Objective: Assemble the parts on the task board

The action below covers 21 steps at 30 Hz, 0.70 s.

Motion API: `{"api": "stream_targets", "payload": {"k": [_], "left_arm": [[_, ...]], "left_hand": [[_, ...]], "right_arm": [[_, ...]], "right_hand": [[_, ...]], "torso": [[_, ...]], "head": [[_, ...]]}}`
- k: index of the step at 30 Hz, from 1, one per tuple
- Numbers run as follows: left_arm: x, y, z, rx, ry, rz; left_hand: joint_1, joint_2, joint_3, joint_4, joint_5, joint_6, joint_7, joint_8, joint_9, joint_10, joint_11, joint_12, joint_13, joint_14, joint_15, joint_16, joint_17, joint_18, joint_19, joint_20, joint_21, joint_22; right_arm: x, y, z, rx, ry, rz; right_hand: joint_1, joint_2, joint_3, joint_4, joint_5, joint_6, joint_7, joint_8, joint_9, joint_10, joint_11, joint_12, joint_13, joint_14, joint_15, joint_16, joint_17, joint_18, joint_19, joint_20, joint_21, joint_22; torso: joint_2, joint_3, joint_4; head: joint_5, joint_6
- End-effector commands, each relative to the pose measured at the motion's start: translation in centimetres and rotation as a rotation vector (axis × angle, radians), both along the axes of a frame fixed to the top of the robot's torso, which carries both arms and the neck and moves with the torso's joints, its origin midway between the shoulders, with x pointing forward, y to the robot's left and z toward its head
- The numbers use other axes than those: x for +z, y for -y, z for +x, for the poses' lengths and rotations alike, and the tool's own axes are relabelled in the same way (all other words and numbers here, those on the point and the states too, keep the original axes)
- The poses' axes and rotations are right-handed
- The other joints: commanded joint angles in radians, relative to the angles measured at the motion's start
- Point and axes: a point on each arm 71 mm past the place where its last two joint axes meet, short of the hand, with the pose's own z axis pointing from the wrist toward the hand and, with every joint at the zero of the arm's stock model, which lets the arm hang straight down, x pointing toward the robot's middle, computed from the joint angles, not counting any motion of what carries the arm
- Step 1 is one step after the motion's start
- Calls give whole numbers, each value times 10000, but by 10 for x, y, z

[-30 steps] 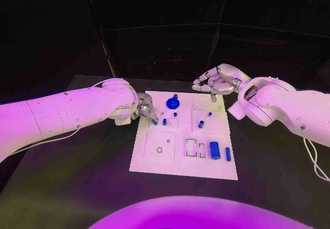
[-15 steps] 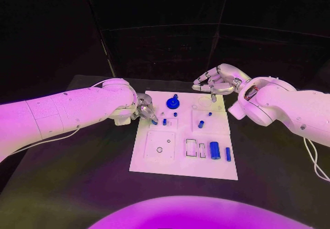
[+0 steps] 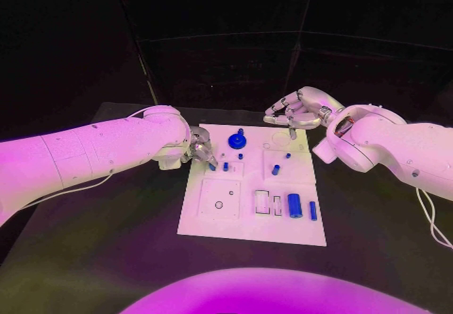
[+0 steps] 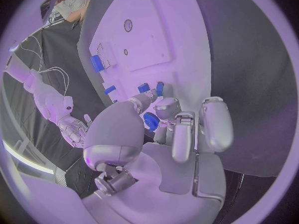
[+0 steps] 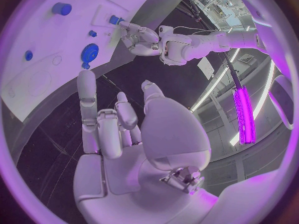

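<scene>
the task board (image 3: 219, 222) lies flat in the middle of the black table (image 3: 104, 255), its long side running away from the robot. on its near right part a large blue cylinder (image 3: 294, 206) lies beside a thin blue bar (image 3: 312, 210), next to two empty rectangular slots. further back, a small blue peg (image 3: 275, 170) stands right of centre, with a smaller blue piece (image 3: 288, 156) beyond it. at the far edge sits a round blue knob (image 3: 237, 140), and a tiny blue piece (image 3: 241, 157) lies just in front of it. near the left edge two small blue pegs (image 3: 219, 167) stand close together.

the left hand (image 3: 200, 150) hovers over the board's far left edge, fingertips pointing down near those two pegs; whether it pinches one cannot be told. in the left wrist view its fingers (image 4: 187, 129) are loosely curled over the board edge.

the right hand (image 3: 295, 113) hovers above the far right corner of the board, fingers apart and partly bent, holding nothing.
</scene>
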Motion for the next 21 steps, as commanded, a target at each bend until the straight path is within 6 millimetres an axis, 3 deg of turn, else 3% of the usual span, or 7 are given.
{"api": "stream_targets", "payload": {"k": [1, 5, 15, 21], "left_arm": [[-3, 1, -2, -202, -247, 262], [-4, 2, -2, -232, -279, 282], [-4, 2, -1, -214, -279, 298], [-3, 2, 1, -10, -34, 183]], "left_hand": [[-60, -5, 1186, -1146, -2, 7, -81, 64, 17, 63, -30, 36, -36, 1058, -99, 31, 2634, 54, 69, -30, 67, 22], [-114, -7, 936, -1054, -280, 44, -148, 132, 69, 118, -82, 32, -58, 1058, -138, 31, 2634, 44, 88, -63, 106, 74], [-173, 19, 593, -927, -411, 119, -205, 187, 108, 196, -126, 81, 4, 1058, -174, 31, 2634, 27, 117, -98, 159, 143], [-556, -8, -328, -441, -584, 244, -269, 218, 124, 236, -173, 183, 155, 1058, -213, 31, 2634, 22, 125, -133, 155, 160]], "right_arm": [[1, -1, 0, 82, 23, 48], [1, -1, 0, 77, 21, 46], [1, -1, 0, 77, 28, 50], [1, -1, 0, 83, 24, 49]], "right_hand": [[93, 3, -33, 33, 19, -69, 12, 51, -9, -69, 10, 67, 6, 559, -2, -41, 393, 147, 38, -5, -55, -8], [93, 3, -33, 33, 19, -69, 12, 51, -9, -69, 10, 67, 6, 559, -2, -41, 393, 147, 38, -5, -55, -8], [93, 3, -33, 33, 19, -69, 12, 51, -9, -69, 10, 67, 6, 559, -2, -41, 393, 147, 38, -5, -55, -8], [126, 23, -61, 61, 66, -74, 11, 64, -10, -76, 9, 65, -2, 558, -4, -46, 389, 149, 37, -7, -65, -25]], "torso": [[-1, -1, -1], [-3, -3, 2], [-3, 0, 3], [1, -2, 5]], "head": [[-19, -9], [-35, -20], [-59, -36], [-67, -26]]}}
